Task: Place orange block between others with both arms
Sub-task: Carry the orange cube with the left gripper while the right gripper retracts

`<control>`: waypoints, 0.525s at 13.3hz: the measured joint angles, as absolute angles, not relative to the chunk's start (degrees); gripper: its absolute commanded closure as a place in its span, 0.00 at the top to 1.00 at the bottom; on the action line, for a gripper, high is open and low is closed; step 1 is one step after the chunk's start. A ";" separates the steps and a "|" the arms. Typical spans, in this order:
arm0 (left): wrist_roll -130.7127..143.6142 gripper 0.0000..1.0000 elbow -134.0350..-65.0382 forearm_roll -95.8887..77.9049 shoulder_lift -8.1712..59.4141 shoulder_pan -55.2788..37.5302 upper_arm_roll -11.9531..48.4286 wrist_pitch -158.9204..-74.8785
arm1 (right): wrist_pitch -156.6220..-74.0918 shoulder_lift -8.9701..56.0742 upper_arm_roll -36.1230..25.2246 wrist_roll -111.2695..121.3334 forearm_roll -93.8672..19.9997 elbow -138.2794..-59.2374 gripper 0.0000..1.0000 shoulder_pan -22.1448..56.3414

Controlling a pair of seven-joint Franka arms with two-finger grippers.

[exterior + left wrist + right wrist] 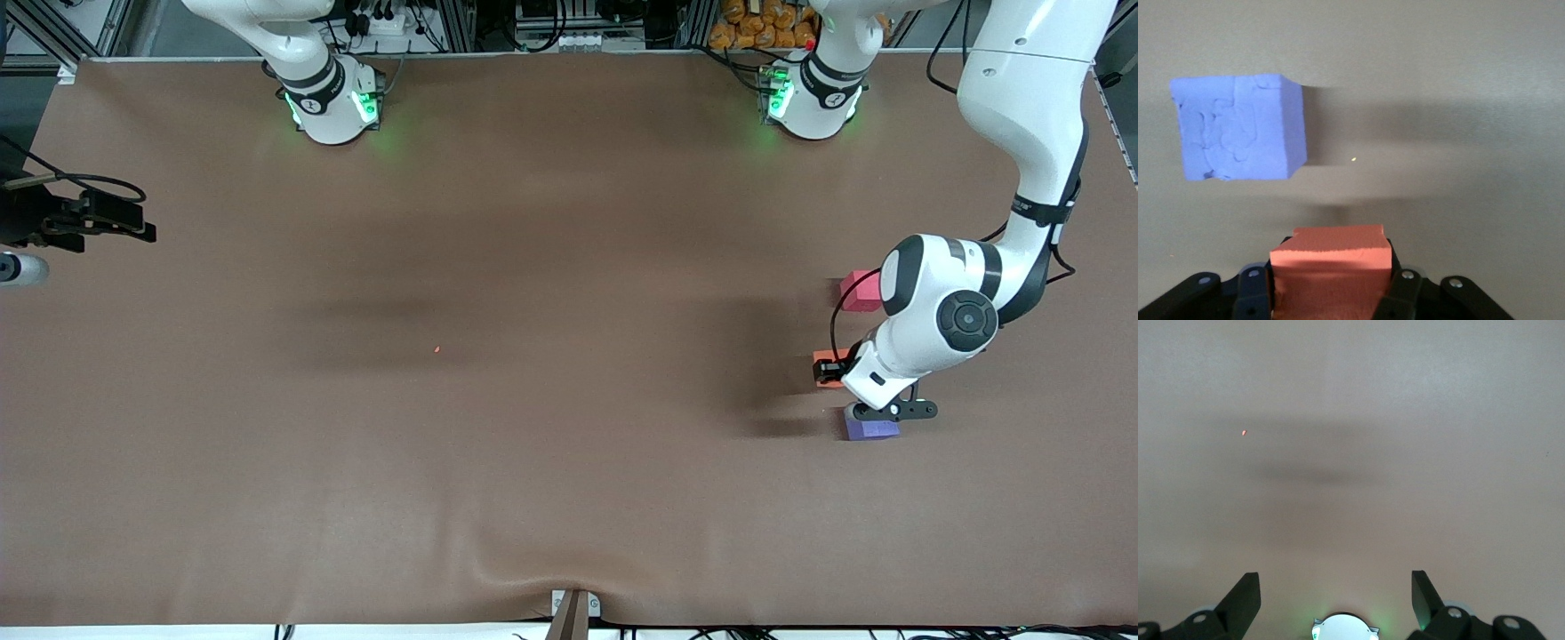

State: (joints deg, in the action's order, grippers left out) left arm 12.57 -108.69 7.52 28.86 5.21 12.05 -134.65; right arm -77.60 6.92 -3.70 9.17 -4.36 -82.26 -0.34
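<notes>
The left gripper (pixel 1331 293) is clamped on the orange block (pixel 1331 267), its two black fingers (pixel 1253 293) pressing the block's opposite sides, as the left wrist view shows plainly. In the front view this block (pixel 825 369) sits low over the brown bench (pixel 533 462), toward the left arm's end and about midway between the edge where the robots' bases stand and the edge nearest the front camera; whether it touches the surface cannot be told. It lies between the other two cubes: the red-pink cube (pixel 861 290) rests on the bench farther from the front camera, partly covered by the left arm's white wrist, and the purple-blue cube (pixel 871 429) rests nearer to that camera, just beside the held block but apart from it. From the left wrist view the purple-blue cube (pixel 1238 127) stands flat on the bench with a clear strip of surface between it and the orange block. The right gripper (pixel 1335 593) waits with its fingers spread wide and nothing between them, above bare bench at the right arm's end (pixel 98 218), near that edge and well apart from all three cubes.
</notes>
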 measured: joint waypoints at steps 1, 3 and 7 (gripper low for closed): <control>12.57 0.00 -108.97 7.53 28.74 5.69 12.05 -134.74 | -77.60 6.92 -3.71 9.15 -4.35 -82.25 1.00 -0.34; 12.57 0.00 -110.10 7.53 28.03 6.65 12.05 -135.19 | -77.59 6.92 -3.73 9.13 -4.34 -82.23 1.00 -0.35; 10.79 0.00 -117.00 7.84 23.99 9.75 12.07 -142.08 | -77.59 6.92 -3.70 9.13 -4.34 -82.19 1.00 -0.35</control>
State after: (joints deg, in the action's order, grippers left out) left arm 10.79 -117.00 7.84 23.99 9.75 12.07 -142.08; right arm -77.59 6.92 -3.70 9.13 -4.34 -82.19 -0.35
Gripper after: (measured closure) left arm 0.454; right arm 0.000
